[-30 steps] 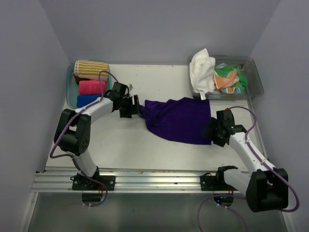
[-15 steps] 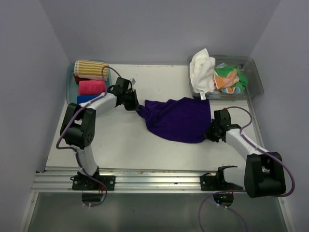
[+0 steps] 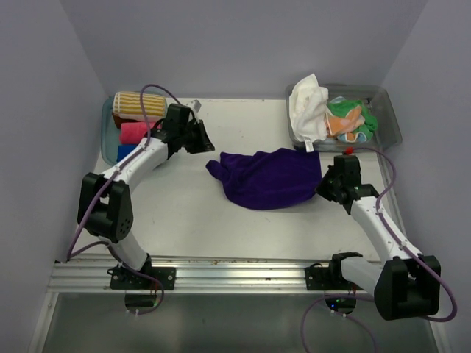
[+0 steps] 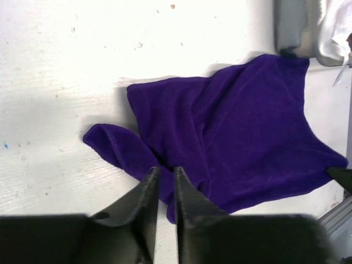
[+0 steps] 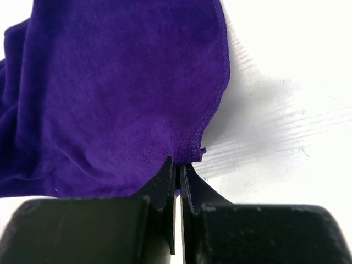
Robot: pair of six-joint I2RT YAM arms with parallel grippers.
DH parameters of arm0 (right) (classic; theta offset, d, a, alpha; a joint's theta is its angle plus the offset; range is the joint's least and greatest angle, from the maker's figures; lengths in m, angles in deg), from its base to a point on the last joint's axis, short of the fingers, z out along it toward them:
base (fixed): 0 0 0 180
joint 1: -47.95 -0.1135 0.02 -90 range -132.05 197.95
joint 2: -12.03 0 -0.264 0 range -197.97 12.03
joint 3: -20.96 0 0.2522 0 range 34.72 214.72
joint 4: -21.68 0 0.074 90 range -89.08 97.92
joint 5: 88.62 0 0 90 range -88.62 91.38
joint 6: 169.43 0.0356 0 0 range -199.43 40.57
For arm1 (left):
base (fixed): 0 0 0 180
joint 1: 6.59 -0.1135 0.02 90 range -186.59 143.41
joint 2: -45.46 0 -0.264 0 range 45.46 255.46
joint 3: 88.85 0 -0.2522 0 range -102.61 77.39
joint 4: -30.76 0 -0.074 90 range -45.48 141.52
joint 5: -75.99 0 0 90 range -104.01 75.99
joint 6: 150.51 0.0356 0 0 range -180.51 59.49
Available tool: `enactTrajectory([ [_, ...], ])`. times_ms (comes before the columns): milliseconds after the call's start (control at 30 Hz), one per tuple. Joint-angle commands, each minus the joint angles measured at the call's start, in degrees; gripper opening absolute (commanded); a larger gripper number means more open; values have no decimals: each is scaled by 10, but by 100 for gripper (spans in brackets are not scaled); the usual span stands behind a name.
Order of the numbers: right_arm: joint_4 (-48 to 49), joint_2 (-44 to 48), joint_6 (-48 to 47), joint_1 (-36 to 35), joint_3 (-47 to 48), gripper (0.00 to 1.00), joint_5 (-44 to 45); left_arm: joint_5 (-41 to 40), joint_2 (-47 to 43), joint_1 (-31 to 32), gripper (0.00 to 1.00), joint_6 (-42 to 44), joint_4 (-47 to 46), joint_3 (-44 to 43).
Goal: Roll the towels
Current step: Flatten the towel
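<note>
A purple towel [image 3: 268, 179] lies crumpled on the middle of the table; in the left wrist view the purple towel [image 4: 231, 137] has a loose folded corner at its left. My right gripper [image 3: 324, 188] is at the towel's right edge. In the right wrist view it [image 5: 179, 162] is shut on the hem of the purple towel [image 5: 110, 93]. My left gripper [image 3: 207, 140] hovers behind and left of the towel, apart from it. Its jaws [image 4: 166, 171] stand a narrow gap apart with nothing between them.
A blue tub [image 3: 107, 125] at the back left holds rolled striped [image 3: 138, 105], pink [image 3: 136, 132] and blue [image 3: 126, 151] towels. A clear tub [image 3: 386, 110] at the back right holds loose white [image 3: 307, 107], green [image 3: 362, 114] and orange [image 3: 344, 125] towels.
My left gripper let go of the towel's left corner and rose toward the back. My right gripper closed on the right edge and shifted back; the towel bunched up.
</note>
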Motion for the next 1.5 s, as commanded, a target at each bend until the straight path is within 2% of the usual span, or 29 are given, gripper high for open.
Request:
enactTrajectory([
  [0,-19,-1,-9,2,0,0,7,6,-6,2,24,0,12,20],
  [33,-17,-1,-8,2,-4,0,5,8,-5,2,44,-4,-5,33],
  [100,-13,-4,-6,2,-9,0,0,12,3,2,58,-11,-18,57],
  [133,-13,-4,-6,2,-10,0,0,13,6,3,69,-13,-20,62],
  [167,-12,-5,-6,2,-10,0,-2,14,11,3,75,-16,-26,64],
  [233,-9,-7,-6,2,-11,0,-4,14,34,4,78,-18,-41,66],
  [400,-14,-9,-6,2,-7,0,-7,25,104,13,75,-26,-53,34],
  [500,-20,-5,-7,2,-2,0,-7,24,135,22,59,-24,-50,5],
  [533,-21,-2,-8,2,-1,0,-7,26,141,23,24,-22,-43,-2],
  [567,-25,3,-9,1,0,0,-7,30,142,23,4,-16,-37,-9],
  [600,-28,5,-11,2,6,0,-5,29,139,23,0,-14,-15,-23],
  [733,-37,12,-19,2,33,0,4,1,82,9,0,1,26,-57],
  [867,-64,7,-31,2,99,0,34,-40,32,-14,0,32,109,-139],
  [967,-90,2,-37,7,192,0,59,-54,19,-37,0,50,172,-239],
  [1100,-114,19,-49,9,257,0,78,-56,2,-61,0,68,239,-293],
  [1233,-134,59,-55,10,259,0,68,-71,-16,-75,0,81,285,-287],
  [1333,-153,88,-50,10,208,0,46,-84,-44,-75,0,88,292,-224],
  [1367,-165,114,-43,10,171,0,41,-89,-63,-75,2,88,287,-174],
  [1400,-168,126,-40,10,149,0,32,-91,-74,-75,10,88,271,-148],
  [1433,-168,143,-34,9,125,0,19,-96,-83,-75,40,89,263,-121],
  [1467,-175,166,-28,10,81,0,-7,-99,-95,-75,51,88,256,-81],
])
